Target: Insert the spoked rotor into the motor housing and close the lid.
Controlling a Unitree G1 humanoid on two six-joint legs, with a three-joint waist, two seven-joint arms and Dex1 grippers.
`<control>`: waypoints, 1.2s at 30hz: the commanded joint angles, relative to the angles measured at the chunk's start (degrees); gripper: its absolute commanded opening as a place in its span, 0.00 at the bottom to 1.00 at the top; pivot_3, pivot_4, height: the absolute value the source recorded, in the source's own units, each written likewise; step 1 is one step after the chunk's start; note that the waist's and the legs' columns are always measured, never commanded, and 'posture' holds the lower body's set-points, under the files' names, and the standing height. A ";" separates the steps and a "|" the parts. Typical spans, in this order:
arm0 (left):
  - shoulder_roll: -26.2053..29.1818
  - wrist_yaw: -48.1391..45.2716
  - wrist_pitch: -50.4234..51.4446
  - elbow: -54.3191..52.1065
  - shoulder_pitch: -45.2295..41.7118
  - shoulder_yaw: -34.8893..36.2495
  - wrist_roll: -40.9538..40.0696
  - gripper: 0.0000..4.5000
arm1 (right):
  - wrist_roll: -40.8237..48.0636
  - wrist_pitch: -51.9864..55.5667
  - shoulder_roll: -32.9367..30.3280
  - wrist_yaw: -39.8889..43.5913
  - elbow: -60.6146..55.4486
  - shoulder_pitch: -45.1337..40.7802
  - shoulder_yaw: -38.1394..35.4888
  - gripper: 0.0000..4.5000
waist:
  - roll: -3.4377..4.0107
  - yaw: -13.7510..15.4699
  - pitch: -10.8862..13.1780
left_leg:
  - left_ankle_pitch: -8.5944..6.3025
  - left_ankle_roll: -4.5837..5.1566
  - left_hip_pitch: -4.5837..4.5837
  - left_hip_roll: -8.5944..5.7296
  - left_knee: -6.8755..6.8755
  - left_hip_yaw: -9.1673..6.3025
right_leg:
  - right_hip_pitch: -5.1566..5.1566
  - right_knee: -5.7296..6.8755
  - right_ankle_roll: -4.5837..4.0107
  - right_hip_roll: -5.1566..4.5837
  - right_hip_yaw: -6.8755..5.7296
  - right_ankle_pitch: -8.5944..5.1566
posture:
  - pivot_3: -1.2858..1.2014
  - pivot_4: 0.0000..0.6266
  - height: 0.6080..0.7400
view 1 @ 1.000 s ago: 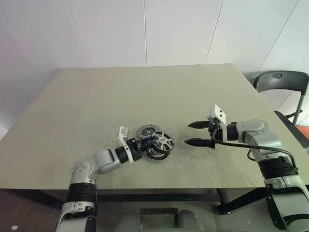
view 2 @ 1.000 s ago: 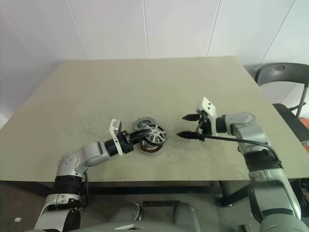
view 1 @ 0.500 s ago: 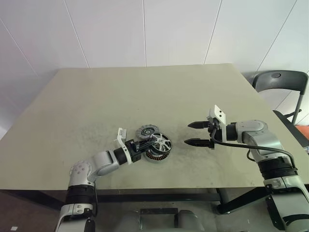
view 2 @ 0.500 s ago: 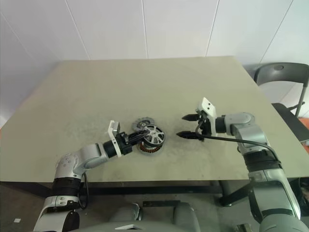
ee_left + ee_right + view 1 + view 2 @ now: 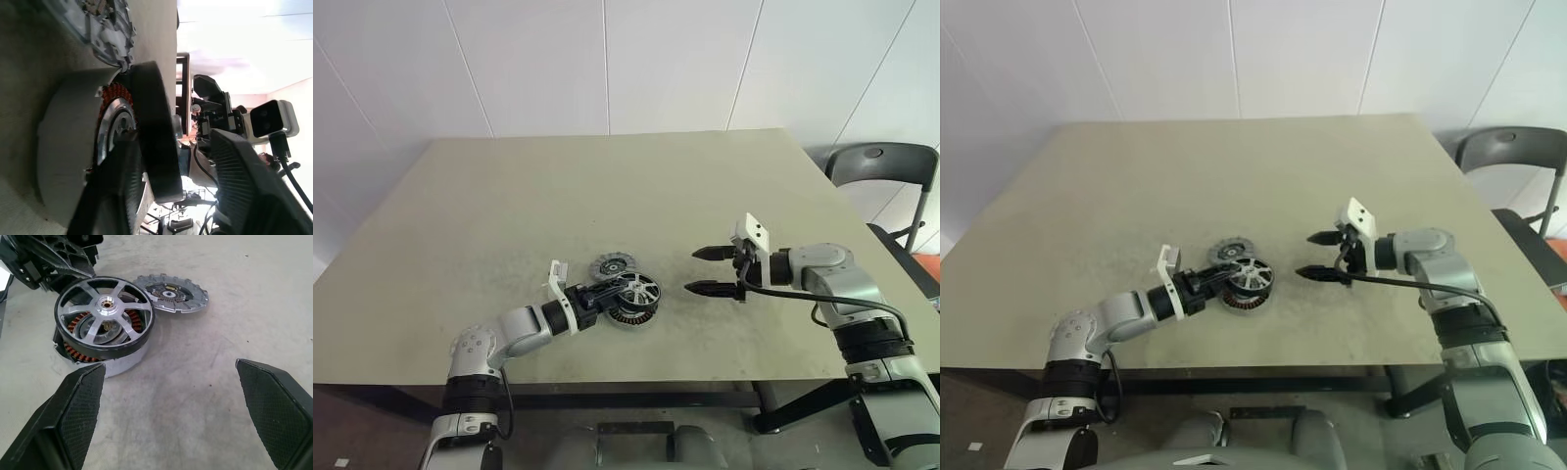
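The motor housing sits on the table and serves as the landmark: a round, shallow body with a pale grey outer wall, a ring of copper-coloured windings inside and a silver centre. The spoked rotor lies on top of the housing, tilted and not fully seated, so the windings show beneath its rim on the side facing the robot. It is a wheel with a dark, glossy rim, six flat silvery spokes with open gaps between them, and a small bright hub with a hole in the middle. The lid lies flat on the table just beside the housing, on its far side from the robot, close to the rotor's rim; it is a grey disc with notched teeth around its edge and a dark ring about a central hole. The left gripper is at the housing's near-left side, its black fingers spread on either side of the rotor's rim; whether they press it cannot be told. The right gripper hangs to the right of the housing, well apart, jaws wide and empty.
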 commanded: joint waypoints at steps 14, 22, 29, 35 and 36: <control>4.36 5.96 1.59 -3.74 -2.32 -1.39 -3.45 0.99 | -0.09 -0.96 0.76 -0.15 -0.82 -1.46 -0.01 1.00 | 0.01 -0.08 -0.01 | 0.00 0.00 0.06 0.00 0.01 0.00 | 0.04 0.02 0.03 0.00 0.00 0.00 | 0.52 0.00 1.00; 9.07 10.43 3.02 -4.54 -4.85 -3.46 -7.99 0.99 | -0.48 -1.35 0.78 0.09 -0.56 -1.48 0.35 1.00 | 0.01 -0.08 -0.01 | 0.00 0.00 0.05 0.00 0.00 0.00 | 0.02 0.02 0.04 0.00 0.02 0.00 | 0.52 0.00 1.00; 12.04 13.38 1.48 -5.59 -5.00 -4.76 -12.58 0.99 | -0.87 -1.50 1.10 0.17 -0.53 -1.33 0.09 1.00 | 0.01 -0.08 -0.01 | 0.00 0.00 0.03 0.00 -0.01 0.00 | -0.02 0.03 0.02 0.00 0.04 0.01 | 0.52 0.00 1.00; 15.08 13.83 1.04 -6.77 -5.22 -5.63 -14.36 0.99 | -0.88 -1.48 1.22 0.18 -0.77 -1.18 0.07 1.00 | 0.01 -0.04 -0.01 | 0.00 0.00 0.03 0.00 -0.01 0.01 | -0.02 0.03 0.02 0.00 0.04 0.01 | 0.52 0.00 1.00; 15.62 13.88 0.93 -6.94 -5.34 -5.60 -14.62 0.99 | -0.85 -1.41 1.24 0.16 -0.85 -1.19 0.06 1.00 | 0.01 -0.05 -0.01 | 0.00 0.00 0.02 0.00 -0.01 0.01 | -0.02 0.03 0.02 0.00 0.04 0.01 | 0.52 0.00 1.00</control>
